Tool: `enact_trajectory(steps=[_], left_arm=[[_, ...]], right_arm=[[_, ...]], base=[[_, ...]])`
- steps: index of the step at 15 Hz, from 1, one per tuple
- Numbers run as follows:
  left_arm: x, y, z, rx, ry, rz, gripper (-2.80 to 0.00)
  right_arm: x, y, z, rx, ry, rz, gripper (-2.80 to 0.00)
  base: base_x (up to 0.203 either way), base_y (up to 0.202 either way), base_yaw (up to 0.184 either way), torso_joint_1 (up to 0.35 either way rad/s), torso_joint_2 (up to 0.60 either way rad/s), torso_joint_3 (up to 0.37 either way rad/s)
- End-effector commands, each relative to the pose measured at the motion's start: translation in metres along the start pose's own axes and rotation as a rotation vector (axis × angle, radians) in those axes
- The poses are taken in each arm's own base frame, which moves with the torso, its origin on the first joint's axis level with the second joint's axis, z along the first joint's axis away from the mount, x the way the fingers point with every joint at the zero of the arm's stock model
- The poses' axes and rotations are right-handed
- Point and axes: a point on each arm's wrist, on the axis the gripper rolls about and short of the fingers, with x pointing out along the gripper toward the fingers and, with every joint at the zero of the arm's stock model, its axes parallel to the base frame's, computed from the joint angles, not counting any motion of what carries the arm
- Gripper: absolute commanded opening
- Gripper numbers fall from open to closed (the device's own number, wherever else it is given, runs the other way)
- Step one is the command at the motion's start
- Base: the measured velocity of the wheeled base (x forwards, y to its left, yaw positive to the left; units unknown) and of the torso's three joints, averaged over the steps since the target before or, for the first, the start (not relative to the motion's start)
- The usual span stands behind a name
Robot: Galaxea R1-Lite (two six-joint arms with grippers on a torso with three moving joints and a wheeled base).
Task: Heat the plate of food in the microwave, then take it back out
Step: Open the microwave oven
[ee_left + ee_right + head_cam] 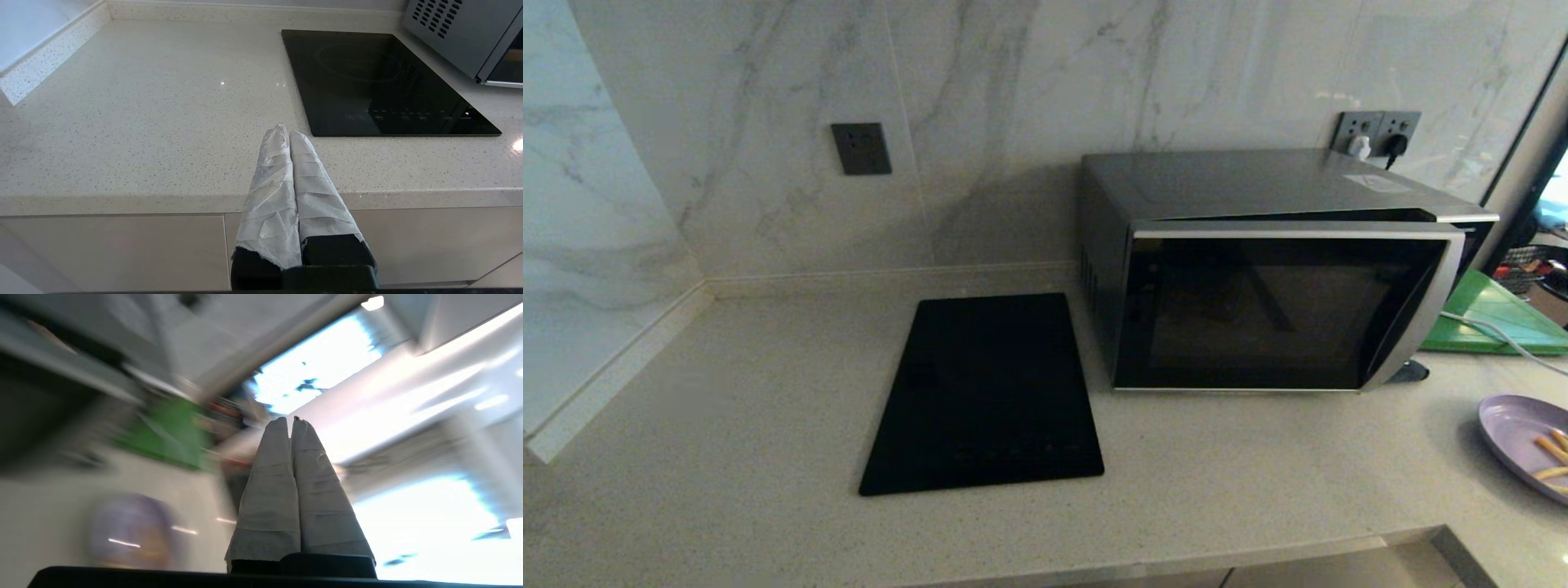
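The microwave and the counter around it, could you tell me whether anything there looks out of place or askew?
The microwave door stands slightly ajar: a dark gap shows along its top edge, widening toward the right. The plate of food sits on the counter at the right, outside the oven. Nothing looks spilled.

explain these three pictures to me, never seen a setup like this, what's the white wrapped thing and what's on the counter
This is a two-armed robot at a kitchen counter. One picture looks down from its head; the other two come from cameras on its wrists. The white wrapped things are its pincers: the left gripper near the counter's front edge, the right gripper in a blurred picture. Both are shut and hold nothing. On the counter stand a microwave with its door slightly ajar, a flat black panel, a green board, and a purple plate of food at the right.
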Motion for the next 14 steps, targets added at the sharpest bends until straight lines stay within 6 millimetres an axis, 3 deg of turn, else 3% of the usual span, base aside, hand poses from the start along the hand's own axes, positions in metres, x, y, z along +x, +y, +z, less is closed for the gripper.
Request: enact_trajectory(steps=[1, 3, 7, 10, 14], left_arm=[[0.0, 0.0, 0.0, -0.001, 0.001, 0.001, -2.8], [0.0, 0.0, 0.0, -0.001, 0.001, 0.001, -2.8], [0.0, 0.0, 0.0, -0.001, 0.001, 0.001, -2.8], [0.0, 0.0, 0.0, -0.001, 0.001, 0.001, -2.8], [0.0, 0.0, 0.0, -0.001, 0.001, 0.001, -2.8]], right_arm=[[0.01, -0.025, -0.031, -0.153, 0.007, -0.031, -2.8], [0.016, -0.036, -0.051, -0.156, -0.027, 0.063, -2.8], [0.018, -0.049, -0.072, 0.332, 0.032, 0.398, -2.8], [0.024, -0.055, -0.064, 0.695, 0.187, 0.614, -2.8], [0.076, -0.032, -0.043, 1.014, 0.375, 0.754, -2.8]], base=[[0.0, 0.0, 0.0, 0.0, 0.0, 0.0], [0.0, 0.0, 0.0, 0.0, 0.0, 0.0], [0.0, 0.0, 0.0, 0.0, 0.0, 0.0], [0.0, 0.0, 0.0, 0.0, 0.0, 0.0], [0.0, 0.0, 0.0, 0.0, 0.0, 0.0]])
